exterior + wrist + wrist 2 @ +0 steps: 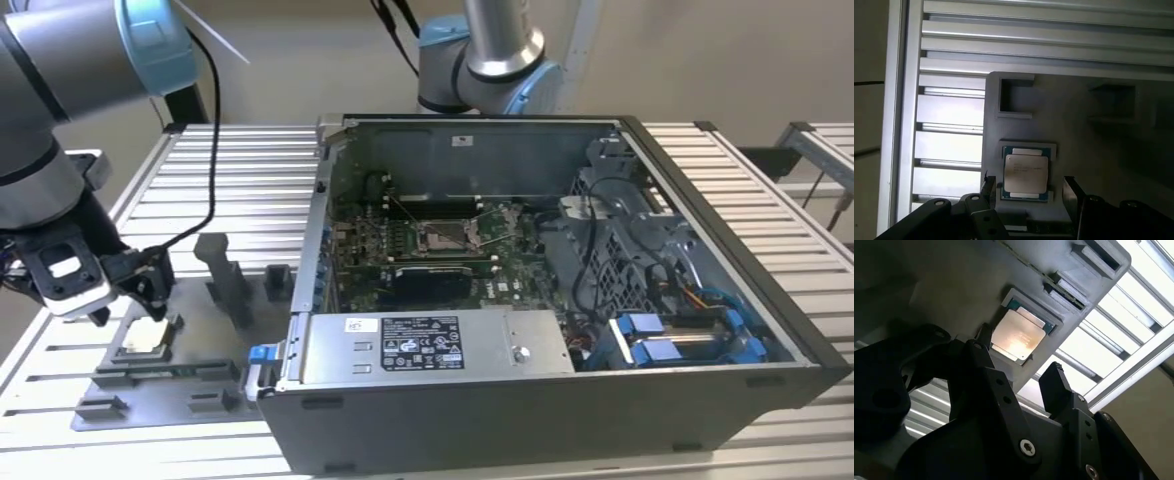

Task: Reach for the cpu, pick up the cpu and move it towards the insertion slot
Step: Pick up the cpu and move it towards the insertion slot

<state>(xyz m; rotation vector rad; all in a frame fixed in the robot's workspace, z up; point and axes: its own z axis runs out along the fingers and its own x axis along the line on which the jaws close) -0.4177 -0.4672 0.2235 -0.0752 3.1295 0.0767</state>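
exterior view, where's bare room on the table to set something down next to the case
The slatted table is bare beyond the grey fixture plate, between the hanging cable and the computer case, and again along the case's other side at the exterior view's right. Crowded: the plate, with the cpu, posts and blocks under the open claw.

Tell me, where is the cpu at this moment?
The cpu lies in a grey holder at the exterior view's left, beside the computer case, just under the open gripper.

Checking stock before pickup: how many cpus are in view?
1. The cpu lies on the grey fixture, beneath the open tool. Others could be hidden inside the case.
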